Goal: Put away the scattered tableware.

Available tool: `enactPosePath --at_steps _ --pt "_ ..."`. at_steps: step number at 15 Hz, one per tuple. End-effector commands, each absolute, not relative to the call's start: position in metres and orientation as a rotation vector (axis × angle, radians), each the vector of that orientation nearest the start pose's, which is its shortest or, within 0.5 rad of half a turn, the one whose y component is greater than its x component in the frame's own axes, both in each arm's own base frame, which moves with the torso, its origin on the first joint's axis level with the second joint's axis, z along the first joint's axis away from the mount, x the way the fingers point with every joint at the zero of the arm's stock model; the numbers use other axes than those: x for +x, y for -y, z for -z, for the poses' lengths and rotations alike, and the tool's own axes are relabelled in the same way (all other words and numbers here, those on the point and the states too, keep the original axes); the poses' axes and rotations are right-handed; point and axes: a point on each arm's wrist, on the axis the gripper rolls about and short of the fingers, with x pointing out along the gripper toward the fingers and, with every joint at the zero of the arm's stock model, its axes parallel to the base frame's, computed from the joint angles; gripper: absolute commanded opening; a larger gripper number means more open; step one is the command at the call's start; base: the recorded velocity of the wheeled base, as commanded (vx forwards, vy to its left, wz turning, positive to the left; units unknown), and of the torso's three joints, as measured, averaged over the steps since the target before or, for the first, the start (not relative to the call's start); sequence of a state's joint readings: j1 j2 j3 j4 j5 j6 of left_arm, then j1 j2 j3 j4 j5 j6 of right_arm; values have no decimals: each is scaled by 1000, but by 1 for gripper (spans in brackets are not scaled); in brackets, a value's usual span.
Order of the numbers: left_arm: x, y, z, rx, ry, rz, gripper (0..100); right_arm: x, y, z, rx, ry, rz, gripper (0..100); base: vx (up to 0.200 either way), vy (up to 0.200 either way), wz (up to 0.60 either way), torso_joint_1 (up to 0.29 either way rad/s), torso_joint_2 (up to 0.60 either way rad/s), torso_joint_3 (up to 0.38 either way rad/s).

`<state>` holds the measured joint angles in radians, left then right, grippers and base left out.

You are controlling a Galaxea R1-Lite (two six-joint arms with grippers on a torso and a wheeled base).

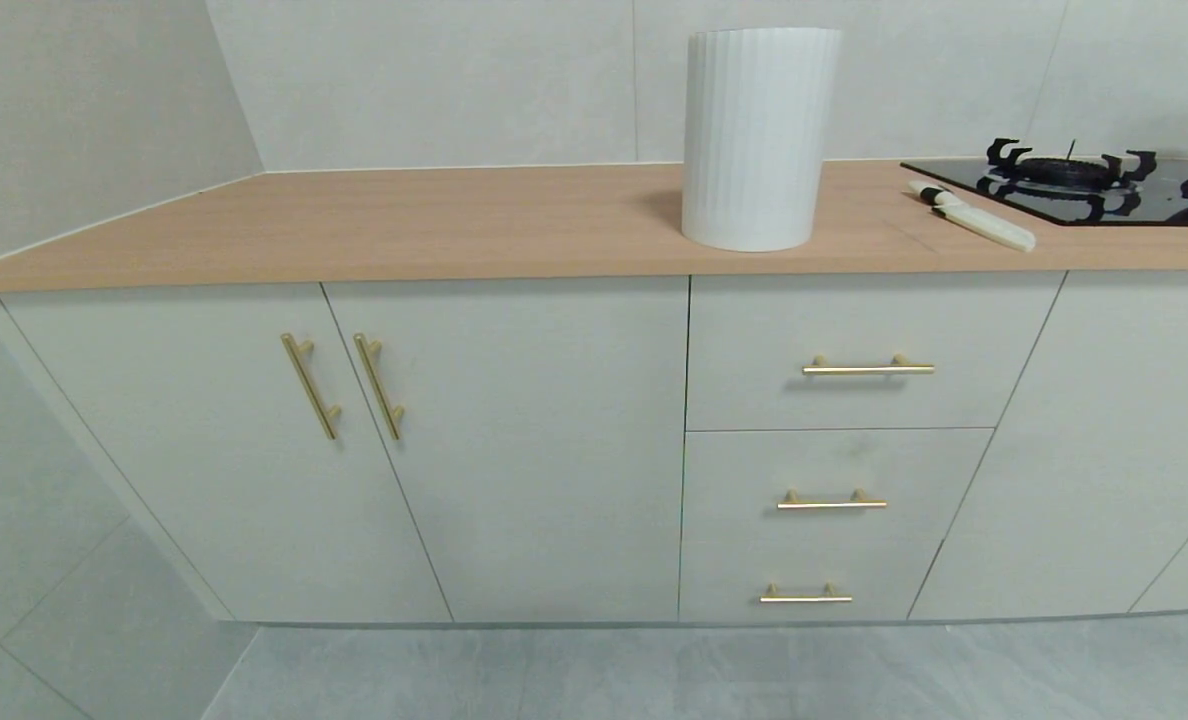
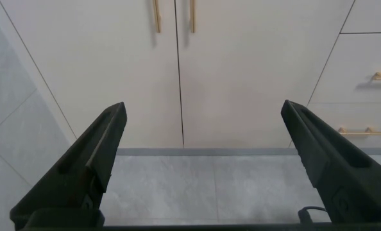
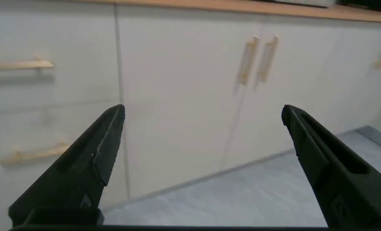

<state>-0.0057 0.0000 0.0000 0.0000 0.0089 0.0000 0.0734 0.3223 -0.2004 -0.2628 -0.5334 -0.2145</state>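
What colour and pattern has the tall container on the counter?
The tall container is white with vertical ribs, clearest in the head view.

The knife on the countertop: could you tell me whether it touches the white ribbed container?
Apart. The head view shows bare countertop between the knife and the white ribbed container.

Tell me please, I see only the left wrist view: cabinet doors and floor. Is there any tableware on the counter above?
Observer: Yes. A white knife lies on the counter, beside the hob.
Operator: Is there something to put it in?
Observer: A tall white ribbed container stands upright on the counter, apart from the knife, on the robot's left of it.
Operator: And the right pincer?
Observer: The right pincer is open and empty, low down, facing a cabinet door.
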Motion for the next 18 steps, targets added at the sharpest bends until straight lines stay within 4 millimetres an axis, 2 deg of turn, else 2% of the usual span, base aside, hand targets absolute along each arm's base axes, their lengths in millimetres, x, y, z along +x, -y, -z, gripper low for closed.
enactPosePath --at_steps 1,3,7,11,16,18 --pt "-23 0 -75 0 0 -3 100 -65 10 -161 -146 267 516 100 0 0 0 0 0 0" --pt "-23 0 -75 0 0 -3 100 -67 10 -165 -137 310 492 100 0 0 0 0 0 0" --pt "-23 0 -75 0 0 -3 100 -57 4 -154 -70 309 218 100 0 0 0 0 0 0" --pt "-23 0 -75 0 0 -3 100 -31 0 -105 -31 136 7 100 0 0 0 0 0 0" --pt "-23 0 -75 0 0 -3 100 -23 -1 -76 -32 -1 -31 100 0 0 0 0 0 0" --pt "-23 0 -75 0 0 -3 100 -23 -1 -75 -31 -3 -31 100 0 0 0 0 0 0"
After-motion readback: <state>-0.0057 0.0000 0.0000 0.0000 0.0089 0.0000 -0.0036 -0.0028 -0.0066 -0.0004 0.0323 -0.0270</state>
